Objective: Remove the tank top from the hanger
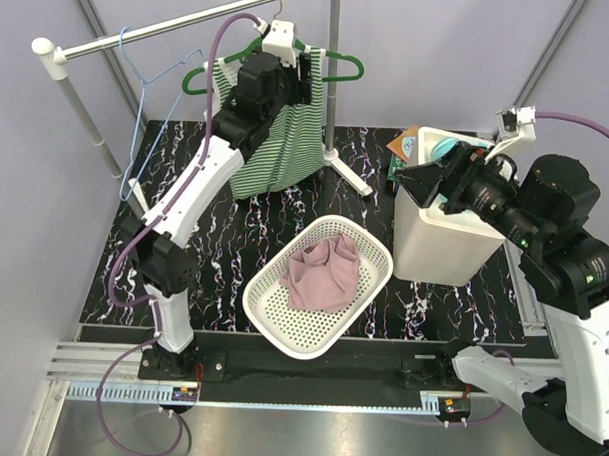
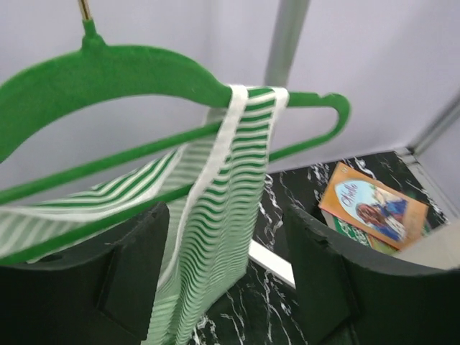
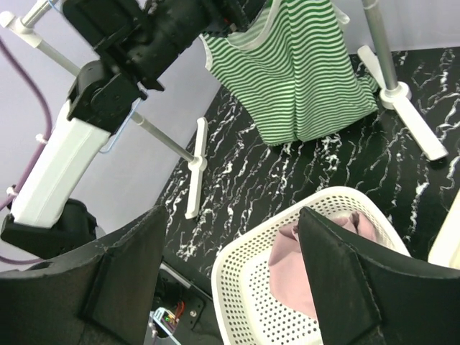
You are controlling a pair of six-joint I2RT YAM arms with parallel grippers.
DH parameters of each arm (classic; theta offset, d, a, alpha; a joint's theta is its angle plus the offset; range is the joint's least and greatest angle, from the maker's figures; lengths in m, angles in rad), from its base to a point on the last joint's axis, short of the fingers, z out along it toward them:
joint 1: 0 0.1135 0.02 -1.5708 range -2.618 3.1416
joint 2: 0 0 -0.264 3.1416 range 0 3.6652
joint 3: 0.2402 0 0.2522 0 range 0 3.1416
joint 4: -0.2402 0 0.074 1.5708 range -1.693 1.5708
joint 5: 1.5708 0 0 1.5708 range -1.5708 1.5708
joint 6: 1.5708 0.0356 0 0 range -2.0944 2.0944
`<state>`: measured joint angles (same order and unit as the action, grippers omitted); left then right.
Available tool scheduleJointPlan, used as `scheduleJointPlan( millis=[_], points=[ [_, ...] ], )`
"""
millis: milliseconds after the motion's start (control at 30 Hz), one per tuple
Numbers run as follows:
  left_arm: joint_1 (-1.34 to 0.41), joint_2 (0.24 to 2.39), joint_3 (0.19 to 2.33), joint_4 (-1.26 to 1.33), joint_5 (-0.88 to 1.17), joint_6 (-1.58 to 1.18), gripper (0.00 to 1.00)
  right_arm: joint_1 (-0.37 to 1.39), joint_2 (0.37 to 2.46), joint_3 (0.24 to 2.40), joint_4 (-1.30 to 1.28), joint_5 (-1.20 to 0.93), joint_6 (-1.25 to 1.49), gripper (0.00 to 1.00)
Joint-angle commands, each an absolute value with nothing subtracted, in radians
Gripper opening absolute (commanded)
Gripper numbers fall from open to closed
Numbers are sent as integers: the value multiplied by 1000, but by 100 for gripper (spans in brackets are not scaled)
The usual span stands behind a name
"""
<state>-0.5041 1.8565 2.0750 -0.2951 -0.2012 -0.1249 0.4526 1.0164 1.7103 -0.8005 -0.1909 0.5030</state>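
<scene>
While tank top (image 2: 215,237) hangs on hanger (image 2: 108,72), booklet (image 2: 374,205) title illegible

Ahead of the black left gripper (image 2: 226,248): green-and-white striped tank top (image 2: 230,208), green hanger (image 2: 108,72). Below the right gripper (image 3: 230,244): white basket (image 3: 241,269), pink cloth (image 3: 295,277), black white-veined table (image 3: 287,172).

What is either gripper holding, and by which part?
Nothing is held. The left gripper stands open with the tank top strap between its fingers; the right gripper is open and empty.
</scene>
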Motion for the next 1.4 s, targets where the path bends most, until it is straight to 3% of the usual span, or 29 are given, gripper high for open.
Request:
scheduleJointPlan(
  millis=[0, 267, 467, 633, 933, 1167, 1367],
  points=[
    [-497, 1916, 2120, -160, -273, -67, 65, 453, 1005, 1743, -862, -141, 448, 83],
    [-495, 1997, 2135, -77, -265, -66, 59, 453, 1046, 1766, -879, -143, 413, 84],
    [-494, 2022, 2140, -60, -219, -98, 36, 453, 1088, 1799, -885, -149, 387, 84],
    [-489, 1991, 2132, -107, -177, -100, 11, 453, 1130, 1832, -885, -152, 373, 84],
    [-491, 1781, 1967, -196, -35, -181, 0, 454, 1285, 1919, -865, -120, 348, 83],
    [-491, 1622, 1832, -236, -6, -227, 0, 454, 1485, 2111, -847, -124, 316, 82],
    [-491, 1520, 1720, -241, -6, -233, 0, 425, 1663, 2276, -838, -132, 206, 88]
  ],
)
